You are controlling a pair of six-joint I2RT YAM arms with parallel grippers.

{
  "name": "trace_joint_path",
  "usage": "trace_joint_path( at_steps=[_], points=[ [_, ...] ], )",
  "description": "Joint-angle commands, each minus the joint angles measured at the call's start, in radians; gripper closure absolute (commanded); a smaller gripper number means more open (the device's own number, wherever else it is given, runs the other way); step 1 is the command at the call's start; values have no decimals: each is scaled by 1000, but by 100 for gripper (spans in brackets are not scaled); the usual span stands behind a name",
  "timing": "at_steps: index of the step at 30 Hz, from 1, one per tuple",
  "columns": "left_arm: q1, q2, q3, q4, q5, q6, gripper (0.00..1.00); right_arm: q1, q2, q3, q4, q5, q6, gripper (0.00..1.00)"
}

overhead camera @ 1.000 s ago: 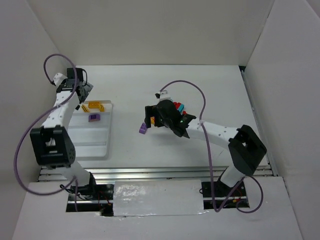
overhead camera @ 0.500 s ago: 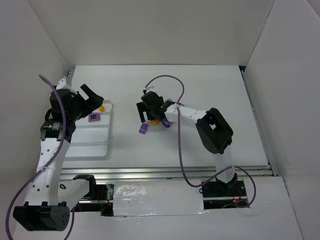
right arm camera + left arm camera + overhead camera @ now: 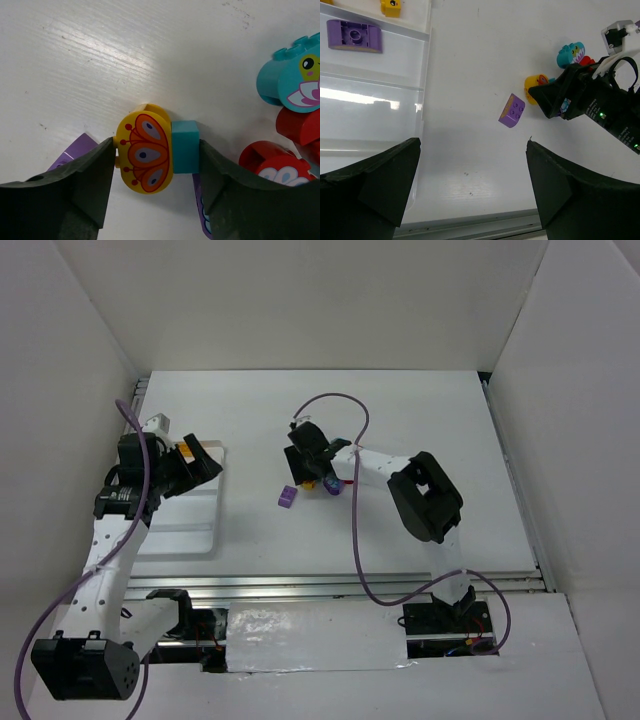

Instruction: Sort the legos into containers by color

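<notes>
The right hand (image 3: 157, 150), wide a second ago, is now pressed onto a yellow brick (image 3: 144, 152) and the teal block (image 3: 185, 146) touching it, on the desk (image 3: 420, 410) at 3 o'clock from the tray (image 3: 185, 525). The left hand (image 3: 472, 145) is held spread. Two colours may be lifted together.

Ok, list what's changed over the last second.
The right pincer came down and closed on the yellow brick and the small teal brick touching it. The left pincer, open throughout, drew back from the tray's far end to its table-side edge. The loose purple brick hasn't moved.
</notes>
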Motion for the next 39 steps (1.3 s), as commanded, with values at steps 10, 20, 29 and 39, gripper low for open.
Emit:
trace_joint_path(
  at_steps=[10,20,29,39],
  points=[
    [0,64,-17,154,272,-66,1,17,-343,-252,250,-43,-73,100],
    [-110,172,-95,493,605,-299,2,235,-631,-472,397,-103,-159,100],
    [-224,182,-130,515,562,-315,8,282,-659,-422,377,-17,-118,100],
    [-268,192,-147,523,572,-296,19,283,-718,-440,428,20,-83,100]
  ],
)
